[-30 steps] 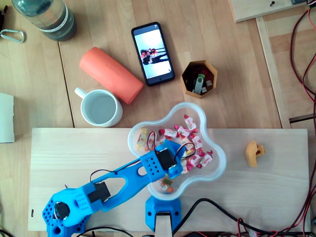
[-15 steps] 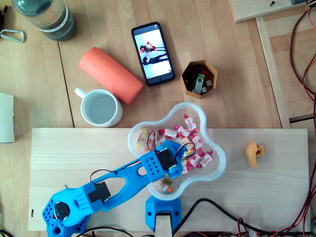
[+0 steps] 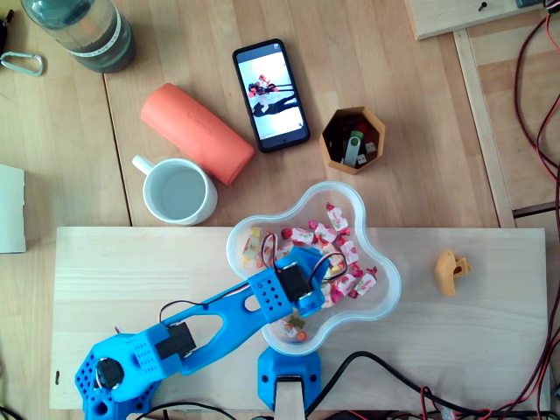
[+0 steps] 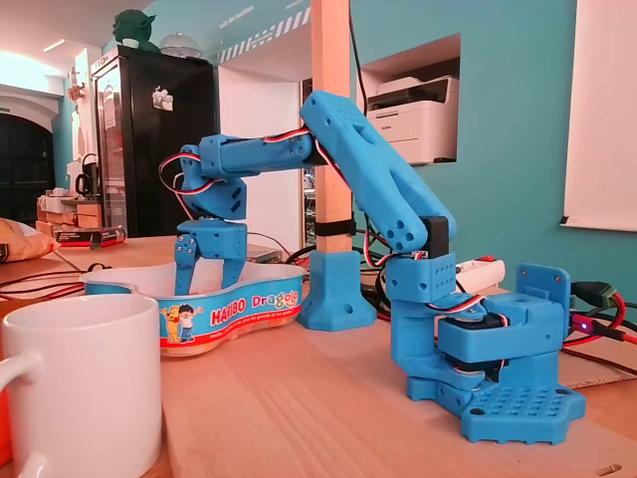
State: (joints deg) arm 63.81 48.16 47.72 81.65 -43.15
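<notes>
Two blue fingers (image 4: 185, 261) of the jaws stand apart in the fixed view, with light showing between them, so the jaws are open. Their tips dip behind the rim of the clear lobed bowl (image 4: 239, 299), and whether a sweet sits between them cannot be told. In the overhead view the blue arm (image 3: 210, 328) slants up from the lower left across the pale board (image 3: 114, 271) and ends over the bowl's lower middle, above a loose orange-tinted sweet (image 3: 298, 325). The wrapped sweets (image 3: 337, 241), pink and white, lie mostly toward the upper right lobe, just beside the wrist.

Since a second ago almost nothing has moved: arm, bowl and sweets lie as they did, bar a hair's shift at the wrist. The reach into the bowl looks paused low among the sweets, with none lifted clear.

Beyond the board, on the counter (image 3: 70, 131), are a white mug (image 3: 179, 190), an orange roll (image 3: 197, 133), a phone (image 3: 270, 94) and a hexagonal pot (image 3: 353, 140). A small orange piece (image 3: 451, 271) lies on the board, well to the right.
</notes>
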